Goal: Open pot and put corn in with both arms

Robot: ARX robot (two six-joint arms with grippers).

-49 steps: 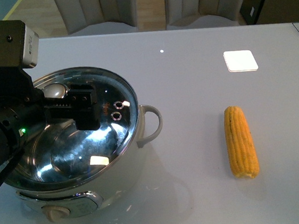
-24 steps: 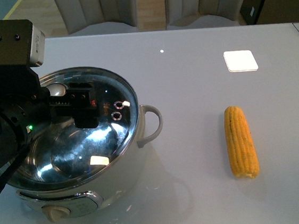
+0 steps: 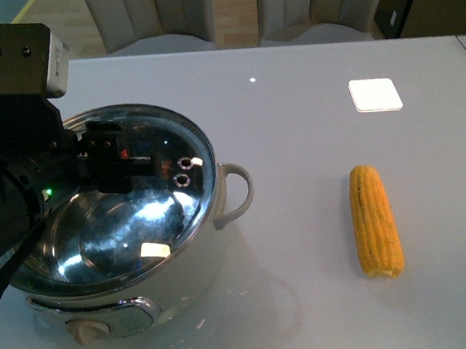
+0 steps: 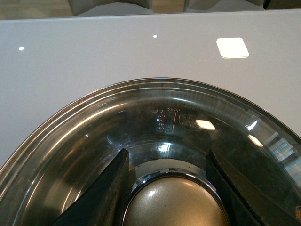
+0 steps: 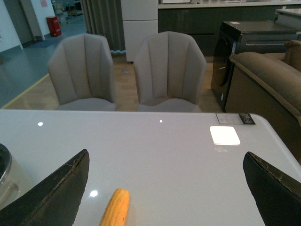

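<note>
In the lid-lifting step, the left gripper (image 4: pixel 167 153) gripped the metal knob (image 4: pixel 171 205) on the glass lid (image 3: pixel 138 226) of the round cream-white pot (image 3: pixel 189 271), likely needing to lift next, while the yellow-orange corn cob (image 3: pixel 376 222) lay ahead of the wide-open right gripper (image 5: pixel 165 155)

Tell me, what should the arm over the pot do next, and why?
Probably lift the lid by its knob with the left gripper. Its fingers are closed on either side of the knob, gripping it, and the glass lid covers the pot while the corn waits on the table.
</note>
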